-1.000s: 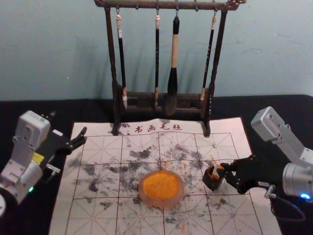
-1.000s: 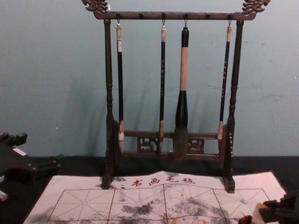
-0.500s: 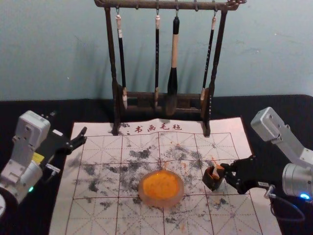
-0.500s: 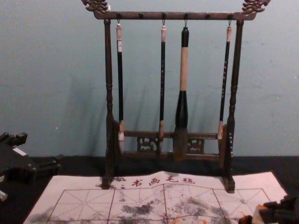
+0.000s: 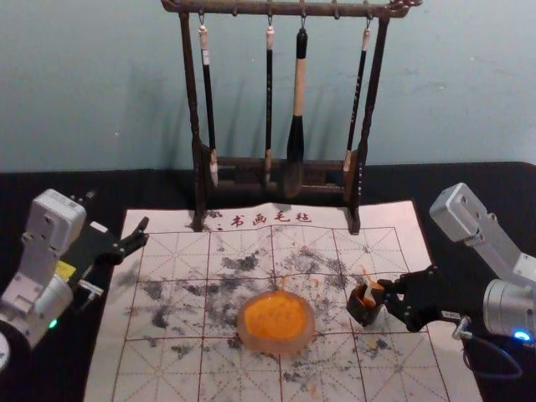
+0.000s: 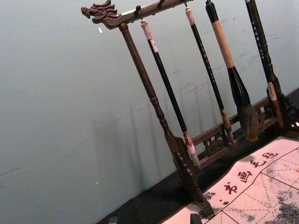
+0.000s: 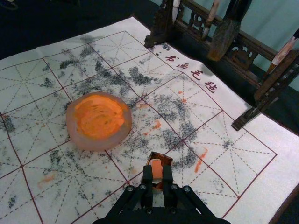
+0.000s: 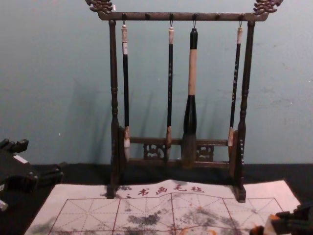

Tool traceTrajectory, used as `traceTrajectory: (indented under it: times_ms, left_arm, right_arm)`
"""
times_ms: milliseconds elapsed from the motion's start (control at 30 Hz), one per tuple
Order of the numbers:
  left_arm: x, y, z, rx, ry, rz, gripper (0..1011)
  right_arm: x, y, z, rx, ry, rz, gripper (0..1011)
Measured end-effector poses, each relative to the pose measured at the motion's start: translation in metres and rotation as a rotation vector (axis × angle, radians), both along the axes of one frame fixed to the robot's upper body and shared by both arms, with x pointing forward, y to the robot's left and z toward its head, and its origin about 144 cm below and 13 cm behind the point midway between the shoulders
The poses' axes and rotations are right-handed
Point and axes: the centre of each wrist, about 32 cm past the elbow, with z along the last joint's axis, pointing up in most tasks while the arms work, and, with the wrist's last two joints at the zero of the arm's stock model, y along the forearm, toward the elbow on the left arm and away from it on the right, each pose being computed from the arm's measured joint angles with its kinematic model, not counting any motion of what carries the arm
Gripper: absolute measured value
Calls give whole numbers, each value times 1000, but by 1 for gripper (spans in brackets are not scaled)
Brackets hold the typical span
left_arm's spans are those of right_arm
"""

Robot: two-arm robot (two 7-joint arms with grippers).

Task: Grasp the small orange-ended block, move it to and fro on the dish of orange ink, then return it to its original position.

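Reaching onto the mat [image 5: 159, 385] with the right end effector [image 7: 157, 175], seemingly pinching the block [image 7: 157, 168] by its sides. Find the block near three o'clock of the dish [image 7: 88, 143], seen from the head, at the small brown holder [image 7: 167, 160]; cannot tell how deeply seated. Idle at ten o'clock: the left end effector [image 6: 154, 219], spread wide. Likely at the put-back, with release next.

To grasp well, centre the block between both tips and squeeze evenly, just firmly enough against sideways drag. Avoid twisting during the squeeze, for fear of cocking the block against the holder. Check for firm hold before raising. Lift straight up, slowly, to avoid tipping or dragging the holder along. Once clear, carry towards nine o'clock, high enough to pass over the dish's rim, then lower gently onto the orange ink [image 7: 100, 116]. Press lightly in the strokes, to avoid pushing the dish. Remember the starting spot and tilt for an accurate return.
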Motion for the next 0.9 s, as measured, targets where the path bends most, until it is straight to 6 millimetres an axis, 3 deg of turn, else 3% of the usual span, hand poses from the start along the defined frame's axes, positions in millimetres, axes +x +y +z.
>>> traceTrajectory:
  times_ms: [300,900]
  left_arm:
    - [0,0,0,0,0,0,1001]
    - [0,0,0,0,0,0,1001]
  right_arm:
    - [0,0,0,0,-1,-1,131]
    - [0,0,0,0,-1,-1,690]
